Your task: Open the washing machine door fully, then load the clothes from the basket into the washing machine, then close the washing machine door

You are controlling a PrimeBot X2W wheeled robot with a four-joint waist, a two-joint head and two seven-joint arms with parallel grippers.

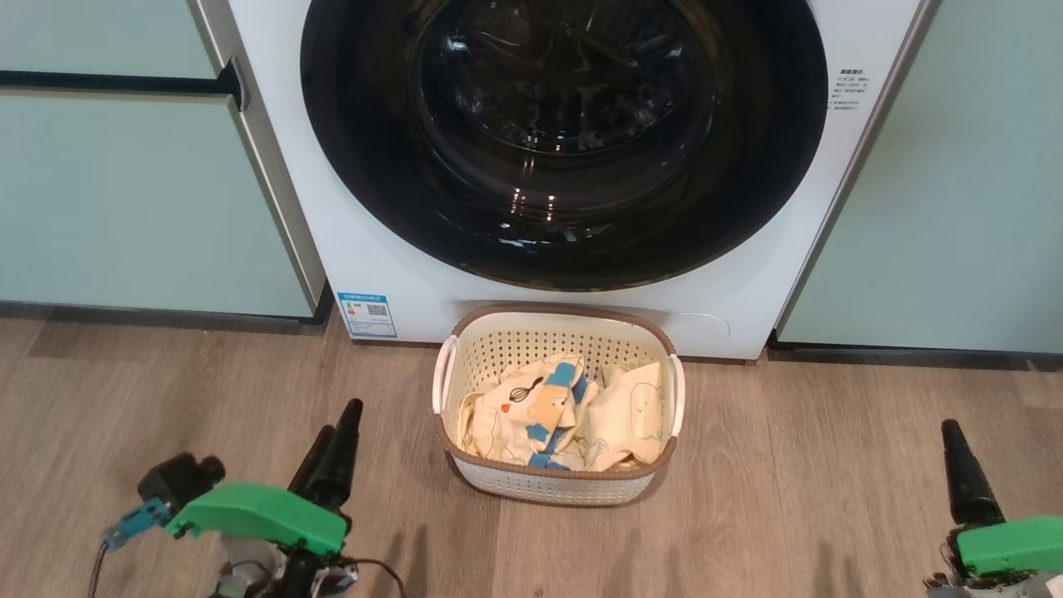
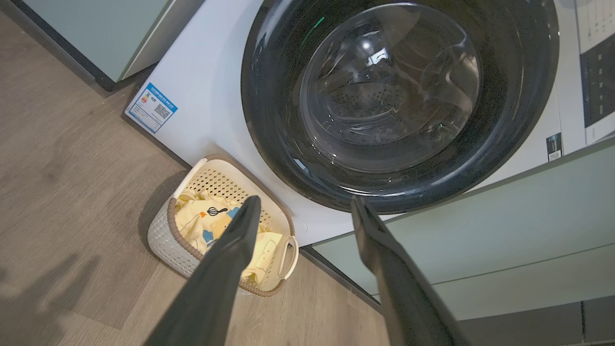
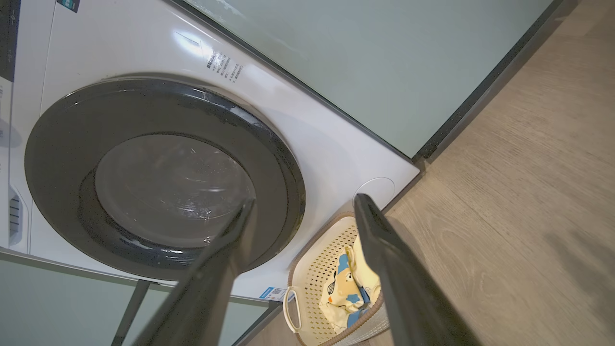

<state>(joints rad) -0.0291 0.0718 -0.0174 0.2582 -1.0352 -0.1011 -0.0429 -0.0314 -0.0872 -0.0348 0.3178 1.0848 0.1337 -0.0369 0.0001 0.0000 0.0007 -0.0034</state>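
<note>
The washing machine [image 1: 374, 249] is white, and its round black-rimmed door [image 1: 565, 141] is shut flat against the front. On the floor just before it stands the cream basket [image 1: 548, 486], holding pale yellow clothes [image 1: 540, 407] with blue patches. My left gripper [image 1: 334, 430] hovers low and left of the basket, open and holding nothing. One dark finger [image 1: 963, 473] of my right gripper rises at the lower right. In the left wrist view the left gripper [image 2: 305, 199] is spread wide before the door [image 2: 399, 96] and basket [image 2: 168, 240]. The right gripper [image 3: 305, 202] is likewise open, facing the door [image 3: 163, 178].
Pale green cabinets [image 1: 124, 199] flank the machine on the left and on the right [image 1: 955, 208]. A dark handle bar [image 1: 116, 81] runs across the left cabinet. Wood floor [image 1: 789, 465] stretches around the basket. A blue sticker [image 1: 365, 314] marks the washer's lower left corner.
</note>
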